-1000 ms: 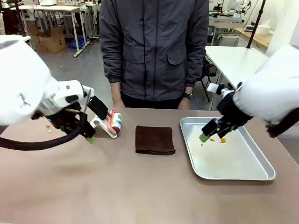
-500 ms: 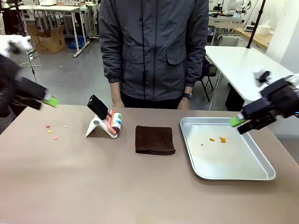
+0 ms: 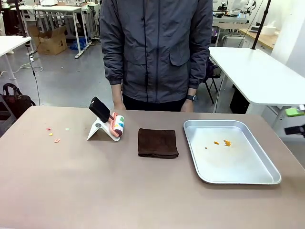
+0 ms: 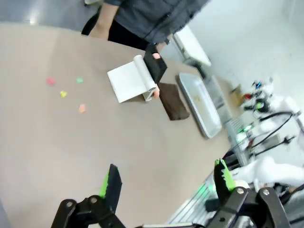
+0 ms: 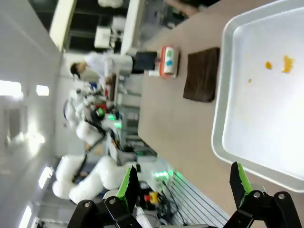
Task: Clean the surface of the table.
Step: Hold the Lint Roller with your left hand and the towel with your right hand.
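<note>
**Left gripper** (image 4: pixel 166 172): the two green-padded fingers stand wide apart with nothing between them. It hangs high, well clear of the table (image 3: pixel 143 195), and its camera looks down across the top from the left part.

**Right gripper** (image 5: pixel 183 176): the fingers are likewise wide apart and empty. It is held at the right end of the table, near the tray (image 3: pixel 208 179) but not touching it. In the front view one green pad shows at the right edge of the picture.

**Table:** the brownish top spans the front view. Its long axis runs left to right, with one long edge towards the robot. At the far long edge a person (image 3: pixel 157 52) in a grey jacket stands against it.

**On the table, from left to right:**
- A few small coloured scraps (image 3: pixel 52 135) lie near the far left corner.
- A roller (image 3: pixel 116 125) leans on a white stand, its black handle pointing up and to the left.
- A brown folded cloth (image 3: pixel 158 142) lies flat at the middle.
- The silver tray has its long axis running near to far, with orange crumbs (image 3: pixel 223 142) in its far part.

These four lie apart from one another. A white table (image 3: pixel 257 71) stands behind at the right.
</note>
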Available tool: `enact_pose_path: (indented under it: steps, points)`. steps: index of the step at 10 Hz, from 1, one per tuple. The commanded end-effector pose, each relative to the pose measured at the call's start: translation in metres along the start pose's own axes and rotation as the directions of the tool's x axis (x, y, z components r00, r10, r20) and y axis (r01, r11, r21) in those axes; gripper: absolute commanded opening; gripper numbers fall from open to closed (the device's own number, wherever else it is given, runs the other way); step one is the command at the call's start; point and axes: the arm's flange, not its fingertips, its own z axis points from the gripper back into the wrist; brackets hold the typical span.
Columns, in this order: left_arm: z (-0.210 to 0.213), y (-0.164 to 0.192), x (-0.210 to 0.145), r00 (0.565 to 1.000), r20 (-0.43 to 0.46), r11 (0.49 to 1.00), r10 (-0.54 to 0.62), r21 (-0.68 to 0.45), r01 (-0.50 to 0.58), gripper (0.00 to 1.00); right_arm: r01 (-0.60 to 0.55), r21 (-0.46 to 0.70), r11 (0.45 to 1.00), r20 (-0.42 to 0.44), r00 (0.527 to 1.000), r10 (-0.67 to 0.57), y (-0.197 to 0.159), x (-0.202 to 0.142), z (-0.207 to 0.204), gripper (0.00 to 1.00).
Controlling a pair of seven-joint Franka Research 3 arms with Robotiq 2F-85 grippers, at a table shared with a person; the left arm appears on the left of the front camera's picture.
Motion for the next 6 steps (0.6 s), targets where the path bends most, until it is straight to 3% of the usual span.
enact_pose_path:
  steps: [1, 4, 5, 6]
  points:
    - [-0.025, 0.034, -0.066, 0.989, 0.100, 0.988, 0.112, -0.116, -0.100, 1.00, 0.109, 0.077, 0.991, 0.132, 0.984, -0.119, -0.051, -0.068, -0.014, 1.00]
    - [-0.039, 0.053, -0.092, 0.963, 0.151, 0.969, 0.221, -0.148, -0.199, 1.00, 0.341, 0.077, 0.937, 0.320, 0.882, -0.347, -0.097, -0.067, 0.012, 1.00]
    - [-0.045, 0.048, -0.092, 0.958, 0.175, 0.968, 0.228, -0.145, -0.204, 1.00, 0.445, 0.030, 0.895, 0.381, 0.823, -0.422, -0.104, -0.062, 0.013, 1.00]
    - [-0.047, 0.045, -0.090, 0.954, 0.204, 0.971, 0.219, -0.138, -0.194, 1.00, 0.315, 0.051, 0.948, 0.241, 0.917, -0.318, -0.109, -0.025, 0.054, 1.00]
